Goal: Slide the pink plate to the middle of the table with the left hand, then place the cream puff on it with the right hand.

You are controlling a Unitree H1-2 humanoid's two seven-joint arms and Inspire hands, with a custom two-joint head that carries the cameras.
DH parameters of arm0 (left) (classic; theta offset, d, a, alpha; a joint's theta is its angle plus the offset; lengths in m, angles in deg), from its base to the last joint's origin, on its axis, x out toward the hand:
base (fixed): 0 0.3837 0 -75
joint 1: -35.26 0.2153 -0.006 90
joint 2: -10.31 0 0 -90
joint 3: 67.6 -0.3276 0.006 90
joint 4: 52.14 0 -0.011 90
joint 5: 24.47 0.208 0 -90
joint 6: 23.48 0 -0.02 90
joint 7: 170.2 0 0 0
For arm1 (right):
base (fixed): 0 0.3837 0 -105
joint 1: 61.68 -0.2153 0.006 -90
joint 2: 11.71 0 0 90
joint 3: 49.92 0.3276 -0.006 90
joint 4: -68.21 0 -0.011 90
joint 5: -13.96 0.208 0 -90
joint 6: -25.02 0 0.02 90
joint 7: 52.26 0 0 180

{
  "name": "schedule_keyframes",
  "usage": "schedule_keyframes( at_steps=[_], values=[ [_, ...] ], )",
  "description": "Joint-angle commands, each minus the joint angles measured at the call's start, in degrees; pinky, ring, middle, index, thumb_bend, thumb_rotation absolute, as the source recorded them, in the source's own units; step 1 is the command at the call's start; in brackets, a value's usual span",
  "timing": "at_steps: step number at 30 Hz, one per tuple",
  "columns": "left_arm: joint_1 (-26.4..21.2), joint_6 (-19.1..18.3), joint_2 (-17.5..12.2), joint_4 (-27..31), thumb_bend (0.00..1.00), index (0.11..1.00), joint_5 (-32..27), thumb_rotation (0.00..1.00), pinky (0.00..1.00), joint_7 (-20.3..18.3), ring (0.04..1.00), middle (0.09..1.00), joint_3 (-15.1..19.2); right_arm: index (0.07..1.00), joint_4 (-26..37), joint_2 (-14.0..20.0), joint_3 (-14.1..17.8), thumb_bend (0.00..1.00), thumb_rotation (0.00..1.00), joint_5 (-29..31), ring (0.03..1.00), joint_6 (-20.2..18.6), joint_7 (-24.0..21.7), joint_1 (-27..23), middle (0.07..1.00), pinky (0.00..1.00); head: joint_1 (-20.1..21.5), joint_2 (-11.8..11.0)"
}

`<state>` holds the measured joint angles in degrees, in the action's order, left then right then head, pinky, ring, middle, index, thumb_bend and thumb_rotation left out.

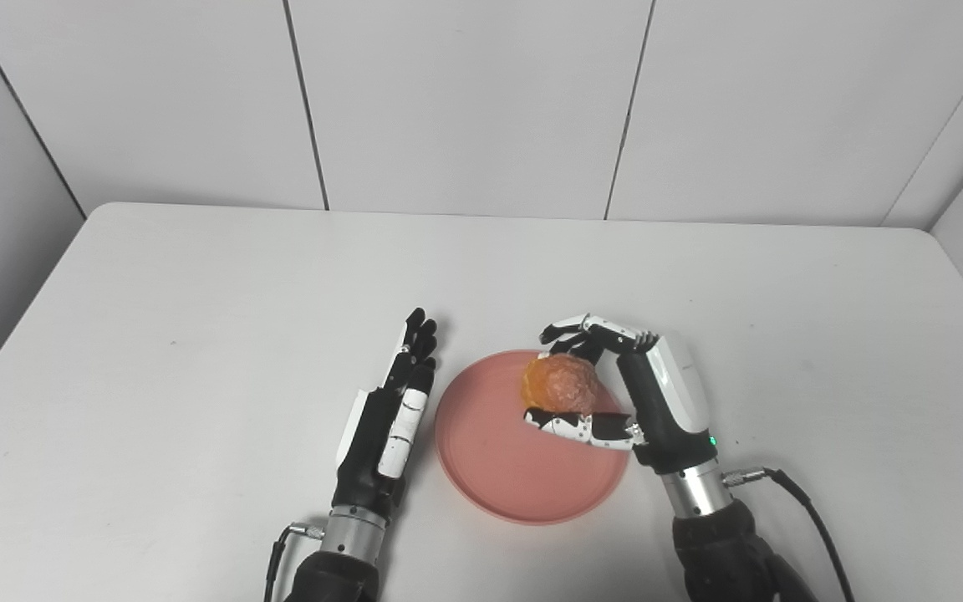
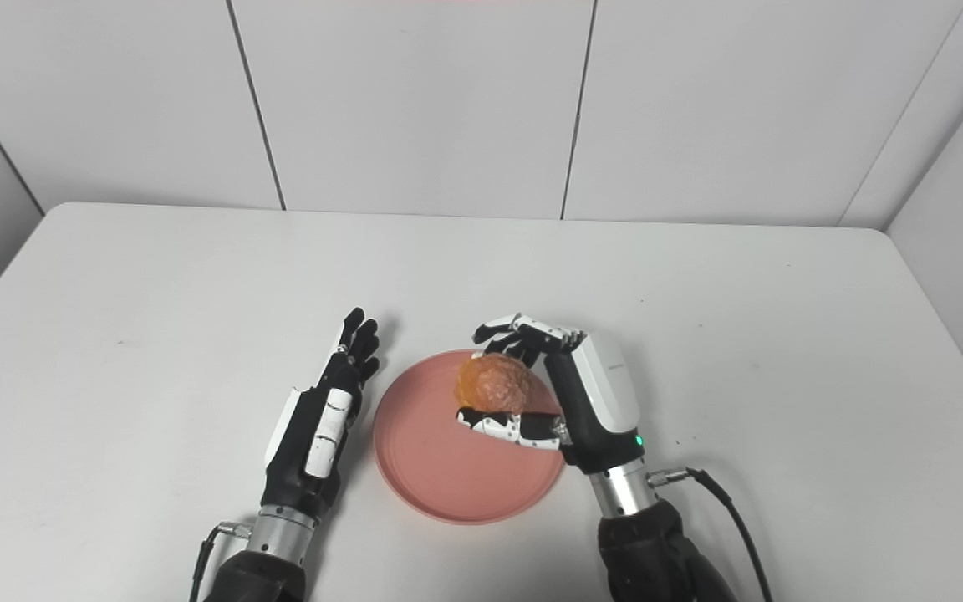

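Low centre of frame, the right hand [image 1: 615, 393] cups the puff [image 1: 563, 384] over the plate [image 1: 498, 468]; it looks soft, crushable, best held lightly round its sides, while the left hand [image 1: 389, 426] lies open.

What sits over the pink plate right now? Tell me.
The cream puff, gripped by the right hand, over the plate far right part. Whether it touches the plate cannot be seen; the thumb covers its underside.

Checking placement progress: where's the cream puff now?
In both views the cream puff is in the right hand, over the pink plate's far right part.
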<state>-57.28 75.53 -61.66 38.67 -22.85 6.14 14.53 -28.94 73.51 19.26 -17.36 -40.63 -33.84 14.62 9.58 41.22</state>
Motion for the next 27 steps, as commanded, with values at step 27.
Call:
schedule_keyframes(
  at_steps=[27],
  values=[
    [0.5, -1.6, 0.9, 1.7, 0.66, 0.989, 0.7, 0.95, 0.98, 0.7, 0.998, 1.0, -0.7, 0.532, 4.9, 2.4, 1.4, 0.51, 0.0, -1.7, 0.417, 2.4, -13.1, 1.0, 0.505, 0.45, -0.6, 0.7]
  ],
)
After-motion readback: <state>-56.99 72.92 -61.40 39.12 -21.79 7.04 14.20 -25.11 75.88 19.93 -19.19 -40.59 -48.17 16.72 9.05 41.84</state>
